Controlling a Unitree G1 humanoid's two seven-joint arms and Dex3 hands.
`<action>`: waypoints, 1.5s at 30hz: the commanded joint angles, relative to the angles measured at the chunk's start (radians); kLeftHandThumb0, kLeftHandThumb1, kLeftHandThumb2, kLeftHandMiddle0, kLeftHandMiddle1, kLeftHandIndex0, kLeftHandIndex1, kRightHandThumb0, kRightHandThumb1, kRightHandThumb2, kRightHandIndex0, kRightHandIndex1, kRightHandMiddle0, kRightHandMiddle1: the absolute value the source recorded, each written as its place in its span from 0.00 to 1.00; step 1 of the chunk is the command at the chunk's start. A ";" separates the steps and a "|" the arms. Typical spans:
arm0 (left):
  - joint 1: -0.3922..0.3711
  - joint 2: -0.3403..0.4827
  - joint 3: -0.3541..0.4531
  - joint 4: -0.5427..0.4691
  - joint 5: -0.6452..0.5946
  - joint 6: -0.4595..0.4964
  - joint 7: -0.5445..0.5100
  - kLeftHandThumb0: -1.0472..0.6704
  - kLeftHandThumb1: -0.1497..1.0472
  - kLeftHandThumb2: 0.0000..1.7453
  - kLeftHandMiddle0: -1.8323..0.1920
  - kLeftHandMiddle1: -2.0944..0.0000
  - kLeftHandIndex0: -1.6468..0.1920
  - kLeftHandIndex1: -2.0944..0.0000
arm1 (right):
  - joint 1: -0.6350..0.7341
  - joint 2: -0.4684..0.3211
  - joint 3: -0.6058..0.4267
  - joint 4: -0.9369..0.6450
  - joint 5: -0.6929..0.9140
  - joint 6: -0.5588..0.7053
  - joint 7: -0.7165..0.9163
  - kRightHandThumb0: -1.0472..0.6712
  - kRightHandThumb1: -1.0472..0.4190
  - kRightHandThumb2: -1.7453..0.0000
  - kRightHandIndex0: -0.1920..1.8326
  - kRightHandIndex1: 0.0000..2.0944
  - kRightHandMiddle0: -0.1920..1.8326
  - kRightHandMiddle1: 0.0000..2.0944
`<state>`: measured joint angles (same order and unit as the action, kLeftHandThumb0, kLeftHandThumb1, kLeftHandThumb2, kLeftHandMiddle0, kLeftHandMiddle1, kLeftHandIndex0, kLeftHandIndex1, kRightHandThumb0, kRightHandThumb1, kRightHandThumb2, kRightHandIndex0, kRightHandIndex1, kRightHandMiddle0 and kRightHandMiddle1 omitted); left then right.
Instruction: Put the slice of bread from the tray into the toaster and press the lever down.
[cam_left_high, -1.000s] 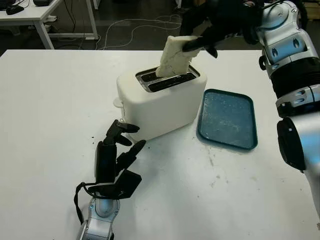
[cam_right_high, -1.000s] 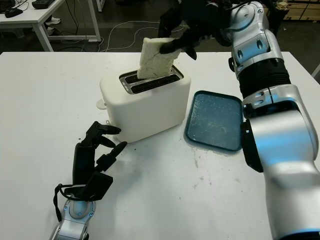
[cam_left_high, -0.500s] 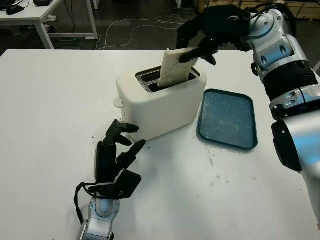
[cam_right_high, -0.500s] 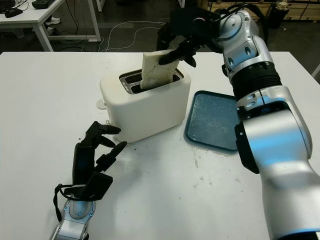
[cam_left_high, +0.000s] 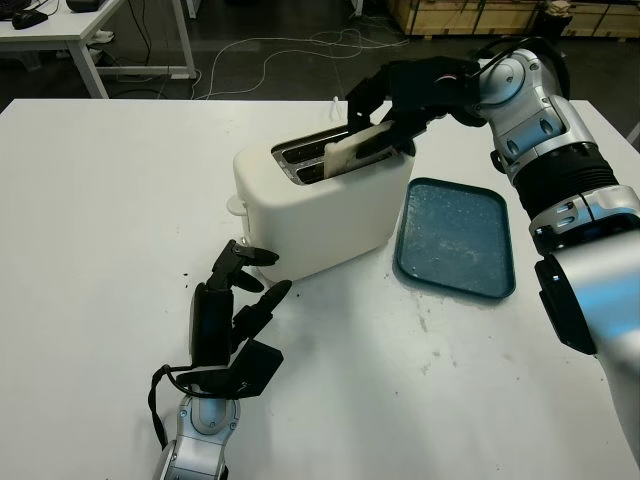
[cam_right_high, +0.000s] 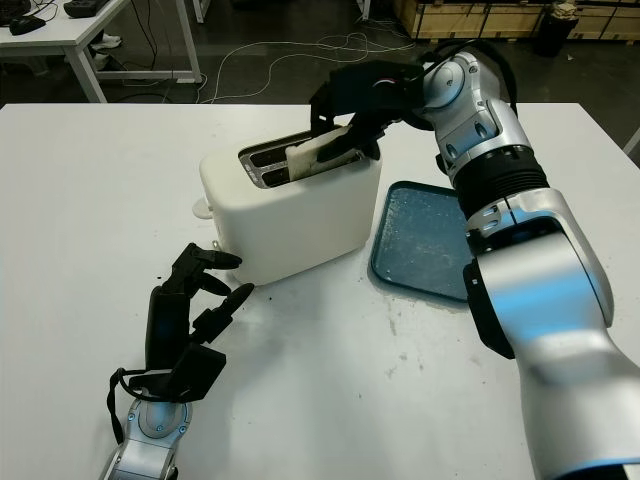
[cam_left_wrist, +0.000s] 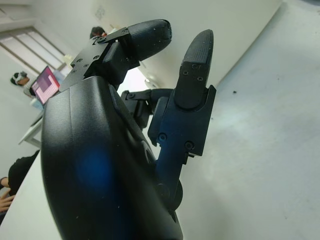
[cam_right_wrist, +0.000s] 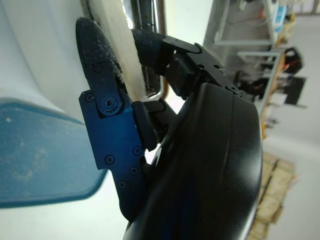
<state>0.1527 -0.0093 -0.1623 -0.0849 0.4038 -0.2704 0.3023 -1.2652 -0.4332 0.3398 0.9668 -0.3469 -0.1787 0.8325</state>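
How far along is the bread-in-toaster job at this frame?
Done: the tray no longer holds the bread. In hand: the right hand grips the bread, which sits low in the front slot of the toaster, its top edge above the rim. Left: let go and press the lever down; the lever cannot be made out here. The left hand is open near the toaster's front corner.
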 joint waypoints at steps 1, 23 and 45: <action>0.004 -0.002 -0.003 0.004 0.009 -0.013 0.011 0.46 0.89 0.05 0.69 0.21 0.68 0.39 | 0.017 -0.010 0.008 -0.013 -0.007 -0.045 0.008 0.12 0.09 0.99 0.27 0.24 0.43 0.04; -0.034 0.075 0.092 -0.063 0.060 -0.105 0.075 0.48 0.89 0.05 0.69 0.17 0.68 0.42 | 0.137 -0.093 -0.112 -0.147 0.000 -0.157 -0.341 0.17 0.12 1.00 0.27 0.29 0.44 0.01; -0.341 0.451 0.364 -0.001 -0.071 -0.309 -0.126 0.47 0.87 0.00 0.56 0.20 0.48 0.59 | 1.068 0.016 -0.413 -0.788 0.307 -0.235 -0.563 0.32 0.10 1.00 0.57 0.24 0.62 0.01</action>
<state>-0.1592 0.4119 0.1908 -0.0980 0.3322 -0.5610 0.1906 -0.2172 -0.4339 -0.0631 0.2001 -0.0501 -0.4248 0.2904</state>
